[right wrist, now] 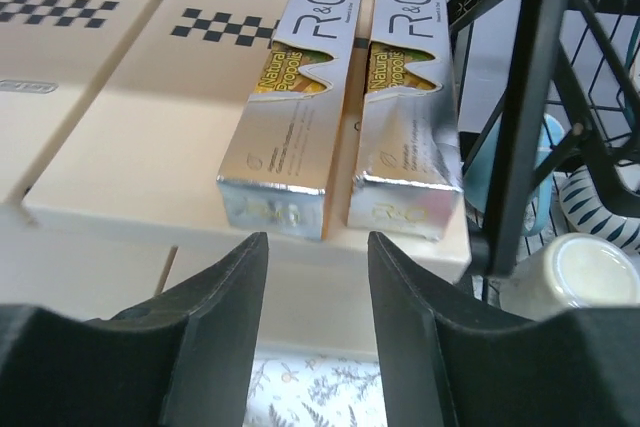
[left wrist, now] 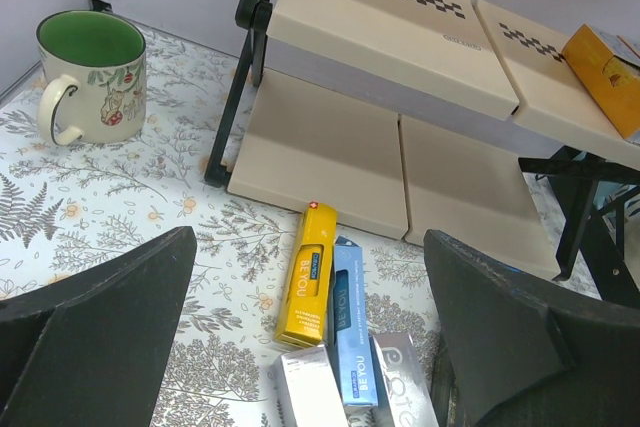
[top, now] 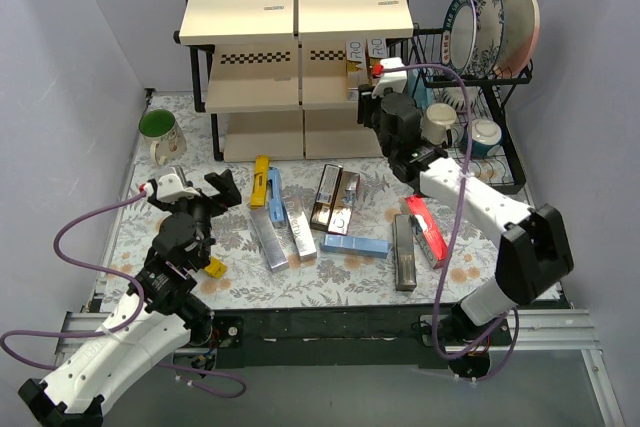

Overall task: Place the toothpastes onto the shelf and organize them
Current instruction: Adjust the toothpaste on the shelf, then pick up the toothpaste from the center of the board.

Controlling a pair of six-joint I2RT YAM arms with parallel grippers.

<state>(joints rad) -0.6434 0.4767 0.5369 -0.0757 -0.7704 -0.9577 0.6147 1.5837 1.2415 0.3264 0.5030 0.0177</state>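
My right tool (right wrist: 317,252), slightly parted and empty, faces two silver toothpastes (right wrist: 285,147) side by side on the shelf (right wrist: 140,147), my left tool (left wrist: 310,242) spread wide near the yellow toothpaste (left wrist: 308,282) on the surface (left wrist: 150,197); I judge it light, crushable card, best pinched across its long sides mid-length

Just ahead of the black right end effector (right wrist: 318,247) are two silver cartons (right wrist: 285,137) with yellow panels. They are on the shelf (right wrist: 150,147), which has cream boards, black-and-white checkered strips and a black frame. Ahead of the black left end effector (left wrist: 310,247) are a yellow carton (left wrist: 308,277) and a light blue carton (left wrist: 350,337). To its left is a cream floral mug (left wrist: 95,87), green inside. The table (left wrist: 120,187) shows white with grey ferns.
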